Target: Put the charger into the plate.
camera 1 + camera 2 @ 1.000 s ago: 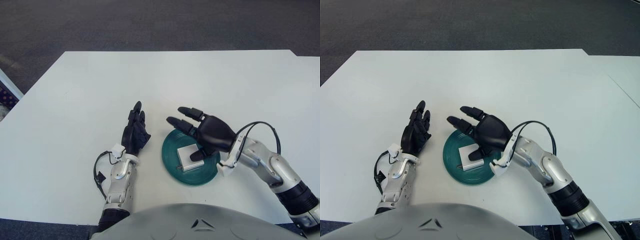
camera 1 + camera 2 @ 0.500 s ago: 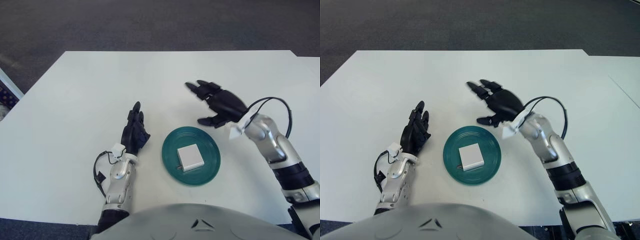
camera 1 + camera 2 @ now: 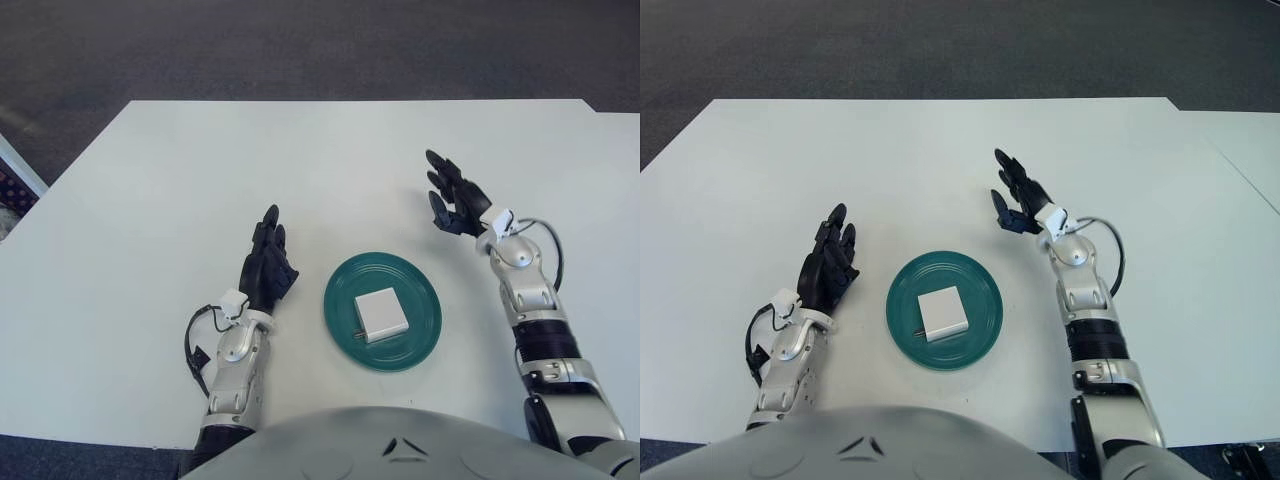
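Charger (image 3: 380,314), a flat white square block, is lying in the middle of the round, ribbed green plate (image 3: 420,338) on the smooth white table (image 3: 150,200). Right hand (image 3: 455,196), which was above the plate, is now pulling back right with fingers spread. Left hand (image 3: 267,265) is hovering left of the plate, fingers straight.

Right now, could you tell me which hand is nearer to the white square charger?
Left. The left hand shows just left of the round green plate holding the white square charger; the right hand is open, farther off, up and right.
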`<state>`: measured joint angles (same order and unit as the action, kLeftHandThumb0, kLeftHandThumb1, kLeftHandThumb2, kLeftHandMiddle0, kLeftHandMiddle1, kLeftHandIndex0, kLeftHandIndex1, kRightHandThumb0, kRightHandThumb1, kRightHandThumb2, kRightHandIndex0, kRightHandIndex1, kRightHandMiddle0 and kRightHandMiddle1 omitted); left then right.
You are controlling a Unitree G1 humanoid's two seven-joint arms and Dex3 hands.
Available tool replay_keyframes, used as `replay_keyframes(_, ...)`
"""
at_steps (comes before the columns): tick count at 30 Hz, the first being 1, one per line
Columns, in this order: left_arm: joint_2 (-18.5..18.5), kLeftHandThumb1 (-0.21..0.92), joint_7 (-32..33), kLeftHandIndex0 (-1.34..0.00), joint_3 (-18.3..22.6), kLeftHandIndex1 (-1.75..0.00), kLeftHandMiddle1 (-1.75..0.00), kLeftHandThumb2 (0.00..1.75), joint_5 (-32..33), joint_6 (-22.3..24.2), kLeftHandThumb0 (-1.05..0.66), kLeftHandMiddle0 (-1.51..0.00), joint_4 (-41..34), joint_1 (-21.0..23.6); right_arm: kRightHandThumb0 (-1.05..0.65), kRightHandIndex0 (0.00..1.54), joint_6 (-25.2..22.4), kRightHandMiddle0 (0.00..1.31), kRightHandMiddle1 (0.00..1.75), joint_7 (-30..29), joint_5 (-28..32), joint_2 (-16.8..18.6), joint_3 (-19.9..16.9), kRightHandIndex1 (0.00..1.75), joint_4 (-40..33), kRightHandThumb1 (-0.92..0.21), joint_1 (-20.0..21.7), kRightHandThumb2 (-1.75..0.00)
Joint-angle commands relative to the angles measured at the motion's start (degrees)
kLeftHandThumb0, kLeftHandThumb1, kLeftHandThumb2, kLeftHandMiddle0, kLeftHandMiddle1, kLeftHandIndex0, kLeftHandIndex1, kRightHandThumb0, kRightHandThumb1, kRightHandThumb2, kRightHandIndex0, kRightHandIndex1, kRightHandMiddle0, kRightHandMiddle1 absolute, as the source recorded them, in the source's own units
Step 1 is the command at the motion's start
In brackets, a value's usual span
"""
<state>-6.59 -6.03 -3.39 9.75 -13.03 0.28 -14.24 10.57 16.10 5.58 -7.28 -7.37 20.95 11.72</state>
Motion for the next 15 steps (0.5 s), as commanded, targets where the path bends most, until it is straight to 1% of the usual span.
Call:
replay_keyframes(1,-1.51,0.92,1.42,0.00,0.67,-0.32,-0.02,1.06,1.58,3.41,-0.95,-0.12,0.22,-1.96,-1.00,0.13,2.69,0.02,0.45,-2.88,4.02,4.09,-2.93,0.01,5.16,-0.92,-0.14,-0.90)
replay_keyframes(4,-0.93,0.92,1.00,0.00,0.99,-0.38,-0.02,1.05,2.61,4.04,-0.94,-0.14,-0.01,-1.81,-1.00,0.17,4.38,0.00,0.57,-3.76,4.94,5.04,-3.96,0.02,8.75,-0.92,0.60,-0.89)
replay_keyframes(6,-0.43,0.92,0.51,0.00,1.36,-0.39,-0.02,1.05,3.06,4.00,-0.94,-0.14,0.49,-1.50,-1.00,0.18,5.20,0.00,0.60,-4.00,5.44,5.38,-4.41,0.02,10.24,-0.92,0.90,-0.89)
replay_keyframes(9,0.15,0.92,-0.31,0.00,1.69,-0.40,-0.02,1.06,3.42,3.39,-0.95,-0.14,1.36,-1.16,-0.99,0.20,5.96,0.00,0.64,-4.35,6.89,5.89,-5.67,0.02,13.68,-0.92,1.65,-0.90)
replay_keyframes(12,0.32,0.92,-0.75,0.00,1.98,-0.41,-0.02,1.06,3.86,3.27,-0.95,-0.15,1.62,-1.07,-0.99,0.21,6.61,0.00,0.65,-4.21,7.52,5.94,-6.32,0.02,15.42,-0.92,1.91,-0.90)
replay_keyframes(15,0.16,0.92,-1.61,0.00,2.47,-0.41,-0.01,1.06,4.85,3.18,-0.95,-0.14,2.95,-0.53,-1.00,0.22,7.41,0.00,0.64,-3.58,8.29,5.93,-6.85,0.02,16.12,-0.92,1.01,-0.91)
